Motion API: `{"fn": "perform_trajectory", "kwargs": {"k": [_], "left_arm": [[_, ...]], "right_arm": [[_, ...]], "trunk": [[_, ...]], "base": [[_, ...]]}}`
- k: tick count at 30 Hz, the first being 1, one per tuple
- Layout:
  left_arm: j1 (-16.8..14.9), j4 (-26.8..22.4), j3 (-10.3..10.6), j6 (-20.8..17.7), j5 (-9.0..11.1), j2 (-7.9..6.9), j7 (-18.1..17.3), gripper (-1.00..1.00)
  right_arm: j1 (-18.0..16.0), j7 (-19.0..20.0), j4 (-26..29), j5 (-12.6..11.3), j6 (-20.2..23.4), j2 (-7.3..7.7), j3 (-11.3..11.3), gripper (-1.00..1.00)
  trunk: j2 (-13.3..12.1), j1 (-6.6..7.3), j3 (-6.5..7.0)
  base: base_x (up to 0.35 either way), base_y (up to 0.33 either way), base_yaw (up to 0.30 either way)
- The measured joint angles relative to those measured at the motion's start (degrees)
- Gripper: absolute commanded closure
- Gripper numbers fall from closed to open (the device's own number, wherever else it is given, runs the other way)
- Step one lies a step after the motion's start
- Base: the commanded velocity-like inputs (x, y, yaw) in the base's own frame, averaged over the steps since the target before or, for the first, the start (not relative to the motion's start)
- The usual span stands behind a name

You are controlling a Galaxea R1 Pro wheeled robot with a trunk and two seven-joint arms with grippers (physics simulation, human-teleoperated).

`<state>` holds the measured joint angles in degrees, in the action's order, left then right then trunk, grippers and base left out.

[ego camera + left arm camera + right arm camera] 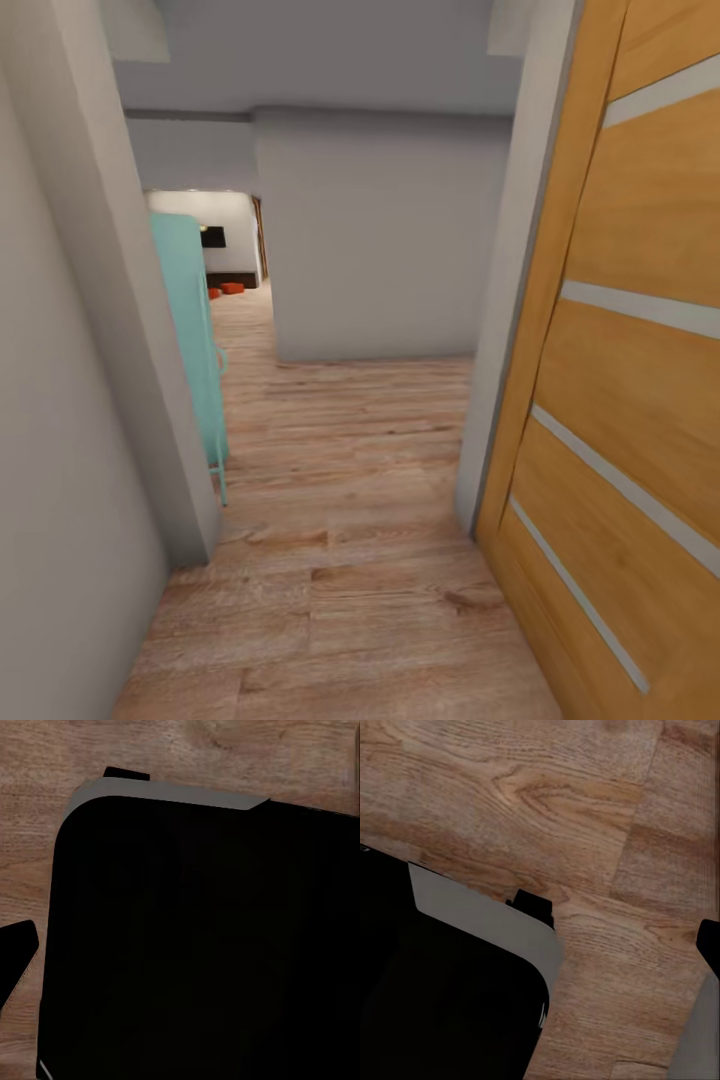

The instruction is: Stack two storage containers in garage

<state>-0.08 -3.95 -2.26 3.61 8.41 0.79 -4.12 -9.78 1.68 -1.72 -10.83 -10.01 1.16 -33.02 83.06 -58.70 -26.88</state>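
Storage containers [232, 288] sit tiny and orange at the hallway's far end, past our teal cabinet [195, 330]; gripper state: we can't tell, either side.

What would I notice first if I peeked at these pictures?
Probably the big orange wooden door with pale stripes, standing open on the right of the hallway. Next, the turquoise cabinet against the left wall, and far down the wood floor, small orange-red containers in the bright room beyond.

Soft even light, slight blur, no glare
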Motion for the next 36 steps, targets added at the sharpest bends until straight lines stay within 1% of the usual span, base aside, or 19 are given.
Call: {"fn": "perform_trajectory", "kwargs": {"k": [5,11,19,36], "left_arm": [[0.0,0.0,0.0,0.0,0.0,0.08,0.0,-1.0],[0.0,0.0,0.0,0.0,0.0,0.07,0.0,-1.0],[0.0,0.0,0.0,0.3,0.0,0.09,0.1,-1.0],[0.0,0.0,0.0,0.2,0.0,0.07,0.1,-1.0]], "right_arm": [[0.0,0.0,0.0,0.0,0.0,0.0,0.0,-1.0],[0.0,0.0,0.0,0.0,0.0,0.0,0.0,-1.0],[0.0,0.1,0.0,0.0,0.1,0.05,0.0,-1.0],[0.0,0.1,0.0,0.0,0.1,0.09,0.0,-1.0]], "trunk": [[0.0,0.0,0.0],[0.0,0.0,0.0],[0.0,0.0,0.0],[0.0,0.0,0.0]], "base": [[0.322,-0.001,0.02],[0.322,0.0,0.15],[0.322,-0.004,0.015],[0.322,-0.12,0.0]]}}
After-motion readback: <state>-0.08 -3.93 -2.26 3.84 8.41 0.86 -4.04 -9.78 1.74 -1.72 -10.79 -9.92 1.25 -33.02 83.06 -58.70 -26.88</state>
